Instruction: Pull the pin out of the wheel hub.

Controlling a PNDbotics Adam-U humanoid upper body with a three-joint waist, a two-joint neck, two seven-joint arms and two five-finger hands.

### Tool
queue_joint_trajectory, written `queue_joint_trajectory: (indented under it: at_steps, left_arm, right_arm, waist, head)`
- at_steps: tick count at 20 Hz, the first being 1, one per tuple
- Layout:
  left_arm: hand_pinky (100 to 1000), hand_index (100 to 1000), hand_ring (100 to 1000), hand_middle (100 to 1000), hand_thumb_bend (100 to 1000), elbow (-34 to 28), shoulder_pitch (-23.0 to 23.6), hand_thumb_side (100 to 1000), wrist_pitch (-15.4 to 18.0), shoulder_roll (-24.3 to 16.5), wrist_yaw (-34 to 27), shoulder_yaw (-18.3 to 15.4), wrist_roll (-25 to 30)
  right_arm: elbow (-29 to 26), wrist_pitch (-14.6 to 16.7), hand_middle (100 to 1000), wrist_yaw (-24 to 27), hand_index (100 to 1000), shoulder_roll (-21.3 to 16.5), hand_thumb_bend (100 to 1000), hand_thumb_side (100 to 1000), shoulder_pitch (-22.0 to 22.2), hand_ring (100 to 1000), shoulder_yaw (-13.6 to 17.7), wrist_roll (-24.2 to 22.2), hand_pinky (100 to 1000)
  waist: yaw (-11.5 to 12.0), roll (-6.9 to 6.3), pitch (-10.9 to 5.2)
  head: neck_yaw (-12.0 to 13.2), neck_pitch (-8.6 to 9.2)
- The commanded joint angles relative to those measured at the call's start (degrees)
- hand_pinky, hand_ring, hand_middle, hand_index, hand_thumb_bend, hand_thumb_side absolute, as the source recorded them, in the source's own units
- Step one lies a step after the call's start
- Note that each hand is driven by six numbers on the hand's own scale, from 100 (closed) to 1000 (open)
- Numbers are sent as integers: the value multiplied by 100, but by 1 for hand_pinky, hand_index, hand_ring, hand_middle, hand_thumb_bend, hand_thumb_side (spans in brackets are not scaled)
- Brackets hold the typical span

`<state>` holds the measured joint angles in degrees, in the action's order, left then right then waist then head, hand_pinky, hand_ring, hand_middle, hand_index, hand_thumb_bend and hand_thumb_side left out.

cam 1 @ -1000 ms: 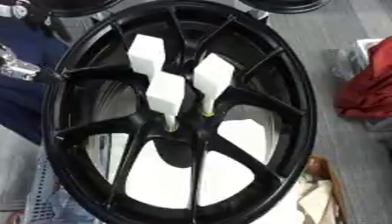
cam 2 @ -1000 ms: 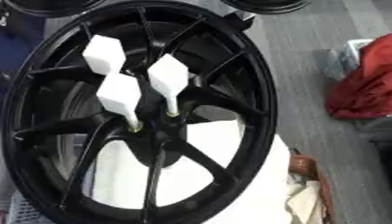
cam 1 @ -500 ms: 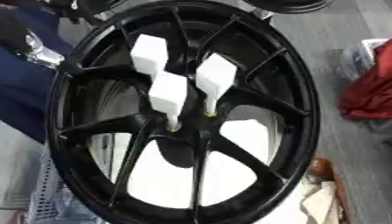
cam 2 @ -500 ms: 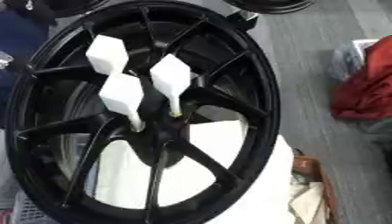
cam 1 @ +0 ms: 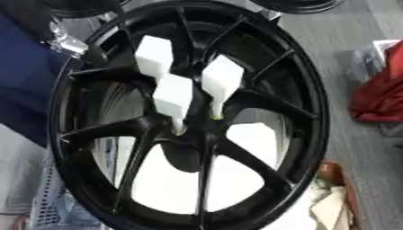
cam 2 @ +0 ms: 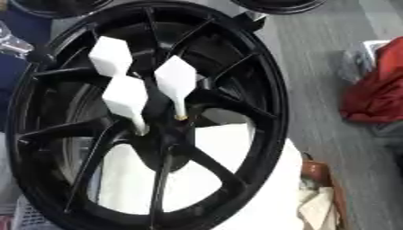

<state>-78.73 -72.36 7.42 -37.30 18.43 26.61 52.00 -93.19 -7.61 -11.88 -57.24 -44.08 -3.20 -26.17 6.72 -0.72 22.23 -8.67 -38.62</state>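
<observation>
Left eye view, black wheel hub (cam 1: 260, 103), three white pins (cam 1: 173, 95) seated, robot hand partly visible at upper left.

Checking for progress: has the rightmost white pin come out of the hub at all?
No. The rightmost white pin sits where it was against the black wheel's spokes.

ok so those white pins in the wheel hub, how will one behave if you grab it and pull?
The nearest white pin looks rigid, so probably no flexing. Its broad blocky head should give fingers flat faces to hold. The thin stem sits in the black wheel hub, so a sideways tug might jam it; a pull along the stem seems safer.
</observation>
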Motion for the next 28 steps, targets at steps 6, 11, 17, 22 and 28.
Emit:
queue_joint_trajectory:
  at_steps: [6,11,17,22,28]
  left_arm:
    - [831,879,828,843,537,174,-195,653,-143,69,-398,69,-3]
    - [834,882,831,847,528,230,-220,667,-243,79,-584,235,-3]
    - [832,882,830,847,523,263,-267,666,-292,150,-776,312,-3]
    - [834,880,833,871,524,268,-290,661,-289,221,-879,378,-3]
    - [831,872,830,857,516,271,-267,637,-298,262,-932,470,-3]
  right_arm:
    - [25,22,694,-30,773,-97,100,428,-130,789,47,8,850]
    - [48,32,692,-27,772,-89,100,443,-126,788,38,26,850]
    - [71,39,690,-27,771,-60,100,443,-145,786,23,37,850]
    - [102,46,683,-12,770,-27,100,443,-161,780,8,42,849]
    - [117,55,680,2,769,-1,100,447,-170,778,4,57,849]
  waist:
    - [-49,-16,-145]
    - [-53,-47,-136]
    - [-90,-68,-127]
    - [-122,-73,-118]
    - [-136,-75,-97]
  head:
    - [24,83]
    - [20,44]
    - [48,46]
    - [62,70]
    - [71,97]
